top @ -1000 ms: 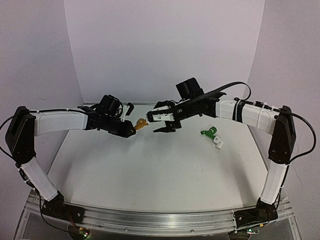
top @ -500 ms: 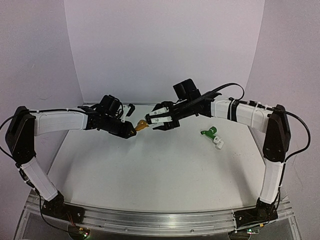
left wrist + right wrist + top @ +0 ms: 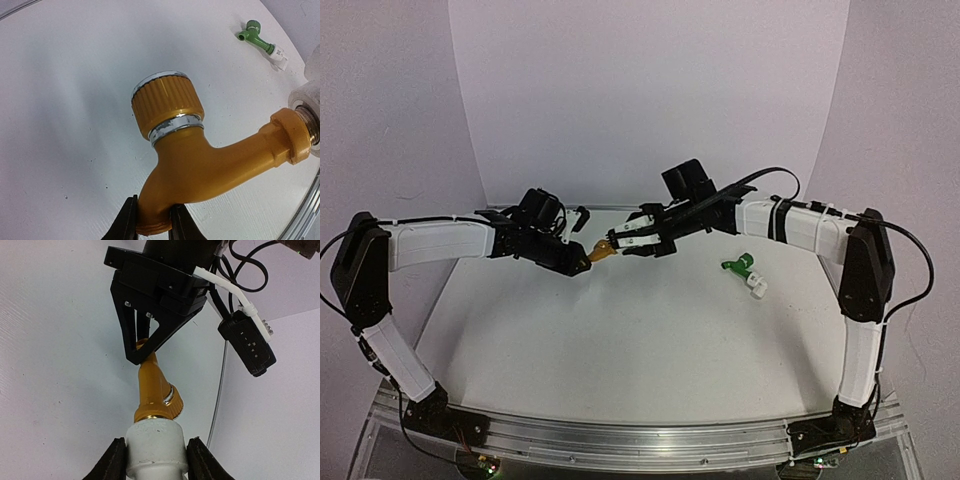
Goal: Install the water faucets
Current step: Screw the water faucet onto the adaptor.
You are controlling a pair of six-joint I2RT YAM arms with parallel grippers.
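The orange-yellow water faucet [image 3: 603, 249] hangs above the table between my two arms. My left gripper [image 3: 152, 220] is shut on its spout end, and the knob [image 3: 167, 102] points up in the left wrist view. A white pipe fitting [image 3: 156, 447] sits on the faucet's brass threaded end [image 3: 311, 122]. My right gripper [image 3: 154, 460] is shut on this fitting, one finger on each side. The green water faucet [image 3: 740, 265] lies on the table at the right with a white fitting [image 3: 758, 286] on its end.
The white table [image 3: 620, 340] curves up into a white backdrop behind. The left wrist's black cable and connector [image 3: 250, 340] hang beside the left gripper [image 3: 141, 347]. A metal rail [image 3: 640, 440] runs along the near edge.
My right gripper has kept its jaws closed on the white fitting, and the right arm has shifted slightly left. The left arm and the orange-yellow faucet have stayed in place.
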